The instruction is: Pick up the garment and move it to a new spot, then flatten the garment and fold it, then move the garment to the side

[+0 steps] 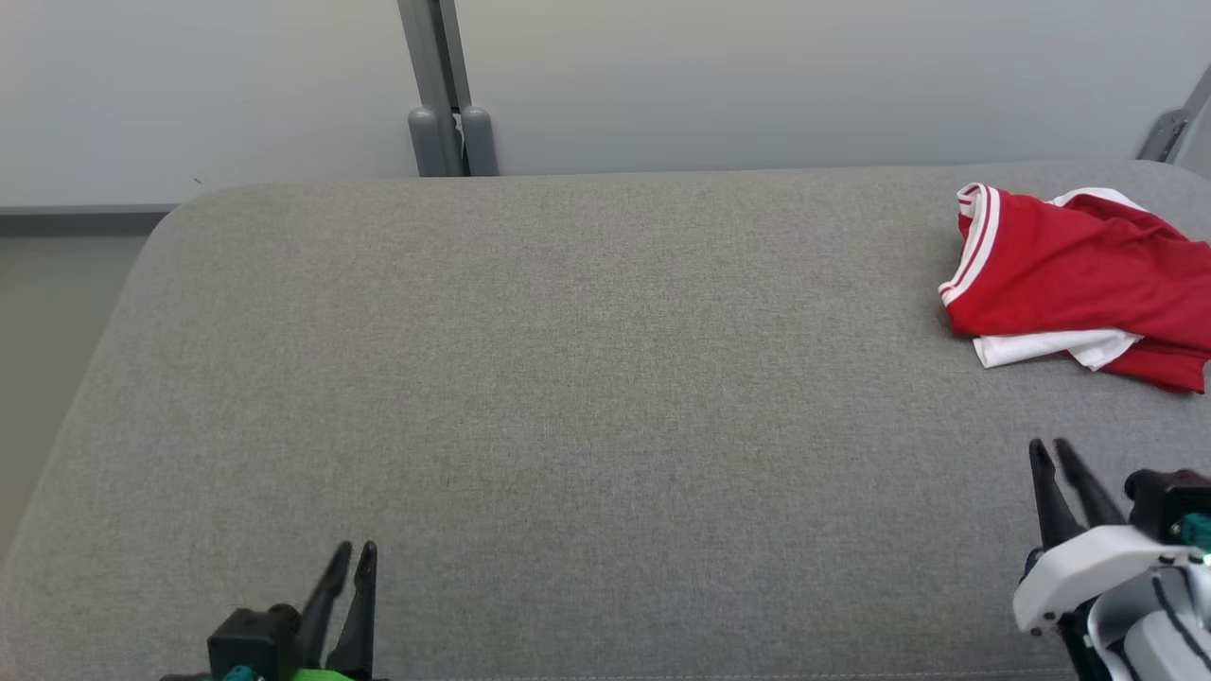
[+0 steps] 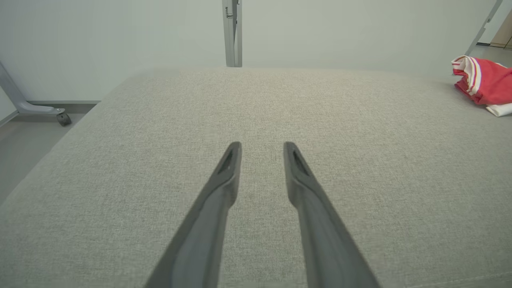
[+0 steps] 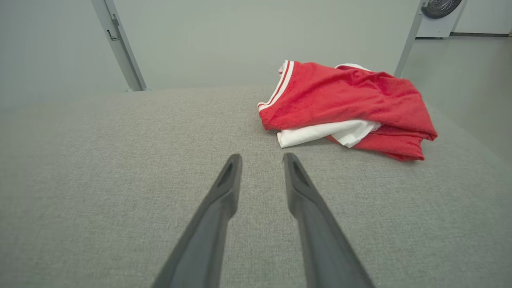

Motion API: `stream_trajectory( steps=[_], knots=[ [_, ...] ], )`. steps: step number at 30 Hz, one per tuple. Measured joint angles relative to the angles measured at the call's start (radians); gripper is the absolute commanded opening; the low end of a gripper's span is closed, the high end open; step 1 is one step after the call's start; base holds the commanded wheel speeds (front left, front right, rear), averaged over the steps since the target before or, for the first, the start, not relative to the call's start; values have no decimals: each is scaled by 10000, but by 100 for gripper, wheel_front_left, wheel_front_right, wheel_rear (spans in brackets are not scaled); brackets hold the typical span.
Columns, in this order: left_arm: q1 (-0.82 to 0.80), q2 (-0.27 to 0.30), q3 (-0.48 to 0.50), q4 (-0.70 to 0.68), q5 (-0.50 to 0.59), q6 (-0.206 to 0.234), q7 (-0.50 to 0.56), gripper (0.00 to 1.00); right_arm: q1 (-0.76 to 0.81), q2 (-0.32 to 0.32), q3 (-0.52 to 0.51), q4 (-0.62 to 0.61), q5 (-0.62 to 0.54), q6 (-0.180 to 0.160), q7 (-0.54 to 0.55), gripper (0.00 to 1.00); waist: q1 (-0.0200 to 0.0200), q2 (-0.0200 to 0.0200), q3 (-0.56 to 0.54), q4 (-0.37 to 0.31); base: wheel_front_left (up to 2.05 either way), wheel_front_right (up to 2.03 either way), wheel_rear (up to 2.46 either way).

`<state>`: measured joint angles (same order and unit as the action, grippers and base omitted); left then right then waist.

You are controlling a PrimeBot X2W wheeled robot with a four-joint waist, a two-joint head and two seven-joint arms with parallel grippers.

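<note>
Garment crumpled, red, perhaps white-lined.

We see a grey, fabric-covered cushioned bench with rounded corners and a stitched seam along its near edge; one thing lies on it, a crumpled red jersey with white striped trim and a white layer showing beneath; it rests ahead of the fingers of our right gripper, slightly to their right, near the tips but apart from them; from the fingers of our left gripper it sits well apart, far ahead and to the right; plain grey weave runs beneath both pairs of fingers.
</note>
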<state>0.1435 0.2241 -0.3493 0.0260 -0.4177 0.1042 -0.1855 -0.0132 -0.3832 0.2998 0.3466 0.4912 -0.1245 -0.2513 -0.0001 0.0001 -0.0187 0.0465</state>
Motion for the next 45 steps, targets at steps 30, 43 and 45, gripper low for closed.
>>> stream_trajectory(
  steps=[30, 43, 45],
  knots=[
    [173, -506, 633, 368, -2930, -393, 454, 0, 313, 1118, -924, 115, 2637, 541, 903, 0, 0, 0, 63, -122, 0, 0, 0],
    [-125, -573, 1112, 610, -4466, -614, 763, 0, 212, 1484, -1453, 6, 3946, 849, 1338, 0, 0, 0, 91, -179, 0, 0, 0],
    [-171, -581, 1185, 654, -4615, -667, 798, 0, 208, 1542, -1538, -10, 4182, 894, 1404, 0, 0, 0, 94, -188, 0, 0, 0]
  ],
)
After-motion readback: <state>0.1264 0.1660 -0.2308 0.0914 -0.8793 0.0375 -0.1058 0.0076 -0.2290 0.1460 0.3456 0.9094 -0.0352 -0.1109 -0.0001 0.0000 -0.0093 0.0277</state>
